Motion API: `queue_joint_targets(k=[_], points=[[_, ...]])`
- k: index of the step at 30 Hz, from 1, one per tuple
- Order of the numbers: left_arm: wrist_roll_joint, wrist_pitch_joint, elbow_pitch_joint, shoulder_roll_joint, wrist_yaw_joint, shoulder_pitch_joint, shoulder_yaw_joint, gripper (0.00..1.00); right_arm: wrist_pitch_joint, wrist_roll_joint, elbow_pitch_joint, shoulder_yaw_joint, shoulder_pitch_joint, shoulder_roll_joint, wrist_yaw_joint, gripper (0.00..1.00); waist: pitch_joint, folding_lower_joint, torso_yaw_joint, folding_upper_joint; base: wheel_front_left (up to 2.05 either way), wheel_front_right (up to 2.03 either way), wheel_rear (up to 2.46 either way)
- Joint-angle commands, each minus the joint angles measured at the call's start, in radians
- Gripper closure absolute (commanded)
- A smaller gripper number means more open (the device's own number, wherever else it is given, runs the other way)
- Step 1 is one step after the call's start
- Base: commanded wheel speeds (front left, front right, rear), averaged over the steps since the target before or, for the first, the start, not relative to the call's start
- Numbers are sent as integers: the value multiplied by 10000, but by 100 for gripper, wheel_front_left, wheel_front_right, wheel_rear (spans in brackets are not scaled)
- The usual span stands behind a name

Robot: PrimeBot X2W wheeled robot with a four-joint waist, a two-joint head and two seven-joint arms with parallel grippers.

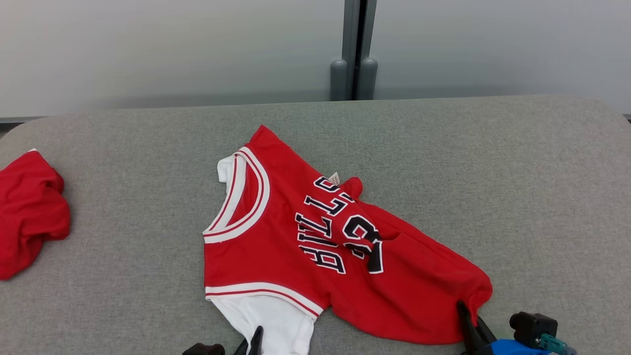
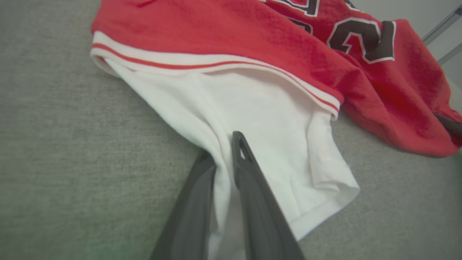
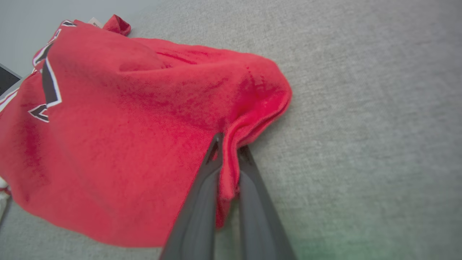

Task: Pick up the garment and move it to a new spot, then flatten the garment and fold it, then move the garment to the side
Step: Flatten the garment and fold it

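Observation:
The garment [image 1: 296, 236] is a small red jersey with dark lettering, white trim and white sleeves, lying crumpled on the grey padded table [image 1: 493, 172]. At its near edge my left gripper [image 1: 254, 340] is closing on the white sleeve [image 2: 267, 119]; in the left wrist view a fold of white cloth is between the fingers of my left gripper [image 2: 222, 151]. My right gripper [image 1: 466, 315] is at the jersey's near right corner. In the right wrist view a ridge of the red hem [image 3: 252, 112] is pinched in my right gripper [image 3: 230, 144].
A second bunched red cloth [image 1: 29, 212] lies at the table's left edge. Behind the table's far edge is a pale wall with a grey post [image 1: 354, 59]. Bare grey table surface stretches to the right and far side of the jersey.

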Motion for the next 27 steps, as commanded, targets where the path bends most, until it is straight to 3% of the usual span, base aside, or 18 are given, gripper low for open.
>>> queue_joint_targets(k=[1, 12, 17, 21, 27], points=[[-138, 64, 19, -35, -74, -160, -119, 100, 148, 48, -90, 218, -9, 129, 29, 100, 35, -1, -13, 0, 0, 0, 0], [-1223, 44, -1860, -41, -46, -925, 842, 100, 84, -355, -2449, -168, -371, 70, 18, 100, 257, -1, -68, 0, 0, 0, 0], [-1744, 40, -2592, 304, -46, -2036, 948, 100, 82, -476, -3397, -316, -1115, -66, 18, 100, 473, -1, -87, 0, 0, 0, 0], [-2005, 69, -2703, 541, -46, -3723, 1191, 100, 84, -400, -3592, -382, -2535, -289, 18, 100, 861, -1, -180, 0, 0, 0, 0], [-2398, 593, -1816, 746, -44, -6954, 1548, 100, 347, -166, -2749, -41, -5713, -593, 18, 100, 1593, -1, -325, 0, 0, 0, 0]])
